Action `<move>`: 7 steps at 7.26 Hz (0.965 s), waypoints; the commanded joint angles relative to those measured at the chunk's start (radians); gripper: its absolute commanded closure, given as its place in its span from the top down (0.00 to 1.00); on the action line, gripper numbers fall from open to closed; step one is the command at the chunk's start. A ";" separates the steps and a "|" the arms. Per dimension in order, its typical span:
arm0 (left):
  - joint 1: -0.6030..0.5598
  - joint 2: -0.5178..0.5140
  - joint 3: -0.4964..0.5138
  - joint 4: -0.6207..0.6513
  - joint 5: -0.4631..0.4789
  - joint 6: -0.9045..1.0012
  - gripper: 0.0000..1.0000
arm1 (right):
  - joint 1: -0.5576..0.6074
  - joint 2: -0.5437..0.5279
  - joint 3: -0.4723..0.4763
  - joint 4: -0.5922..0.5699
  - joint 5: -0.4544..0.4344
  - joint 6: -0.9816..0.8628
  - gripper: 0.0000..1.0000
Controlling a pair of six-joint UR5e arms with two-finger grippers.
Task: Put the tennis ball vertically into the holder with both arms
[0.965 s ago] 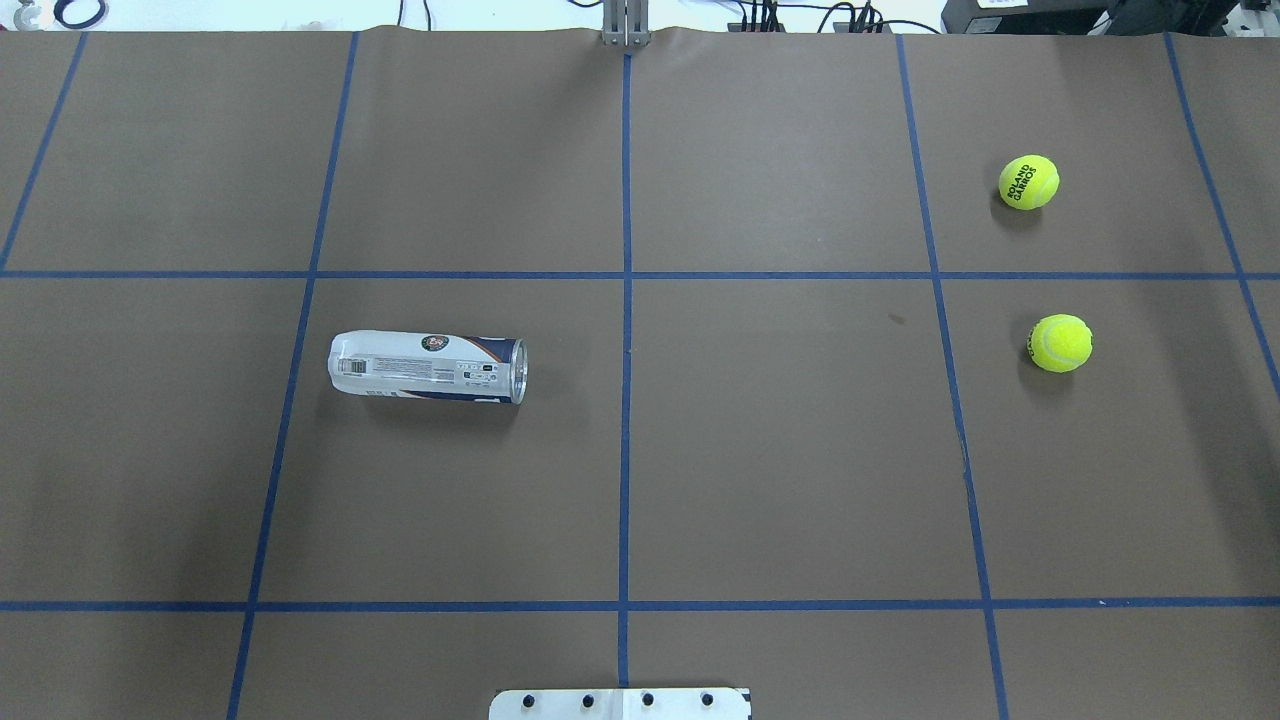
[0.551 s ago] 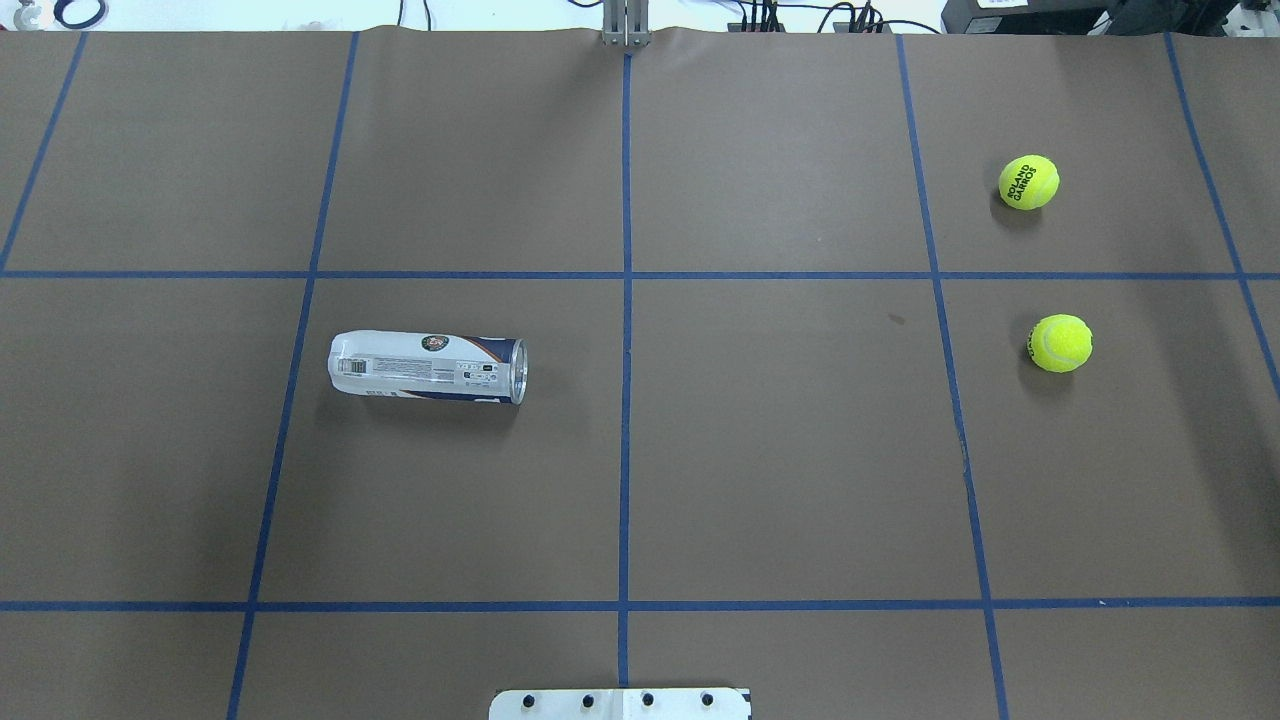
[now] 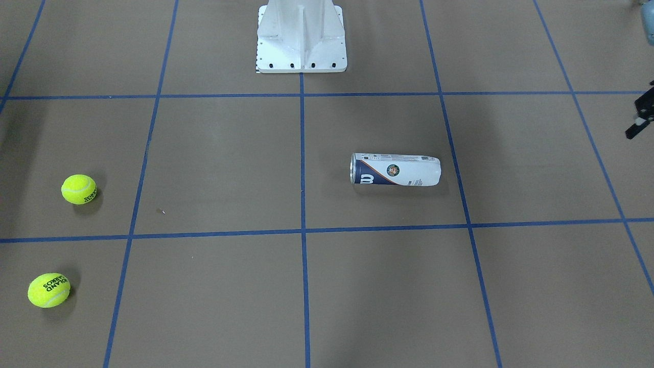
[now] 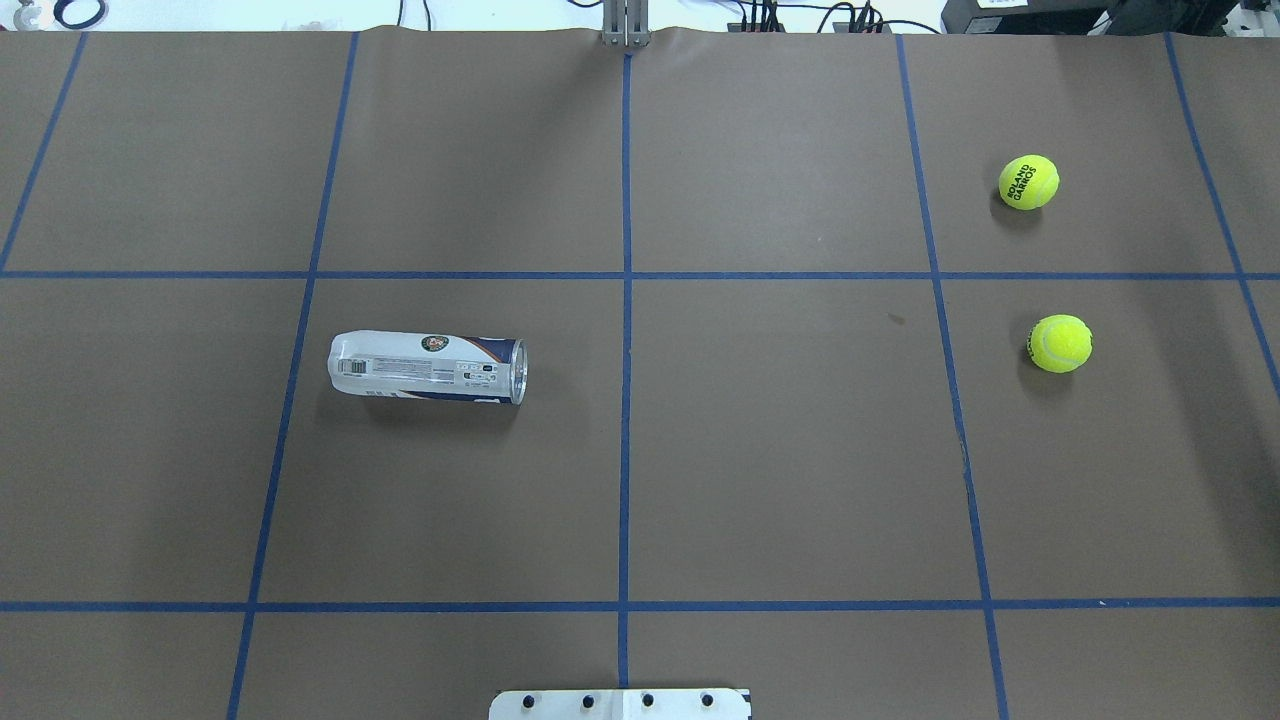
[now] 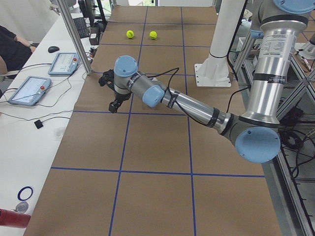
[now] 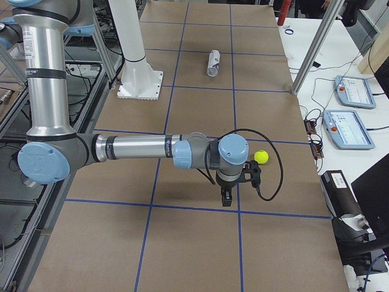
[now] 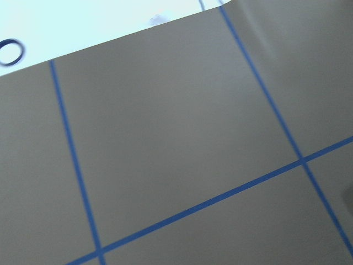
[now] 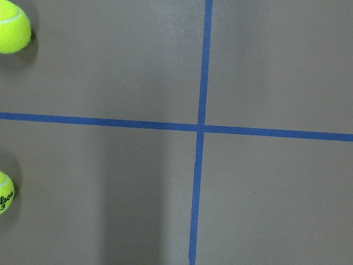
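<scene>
The clear plastic tennis-ball can with navy-and-white label and silver metal rim is found lying on its side on the brown paper-covered table with blue tape grid, in the robot's left half. Its long axis is laid across the table, left to right. The open rimmed mouth is turned toward the centre line and the closed rounded base toward the left end. The black two-finger left gripper is held above the left end, beyond that base, so the can lies inward from it, and the left arm is judged the nearer. The black two-finger right gripper is hung over the right end, near the yellow-green felt tennis ball printed ROLAND GARROS and the second yellow-green felt tennis ball, both well apart from the can. Fingers are spread fully open on both grippers. Smooth thin cylinder wall: rolling is expected if it is nudged sideways. The fuzzy spheres are likewise free to roll.
</scene>
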 commanded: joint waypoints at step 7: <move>0.522 -0.386 -0.093 0.307 0.247 0.257 1.00 | 0.000 0.000 0.002 0.001 0.019 -0.001 0.99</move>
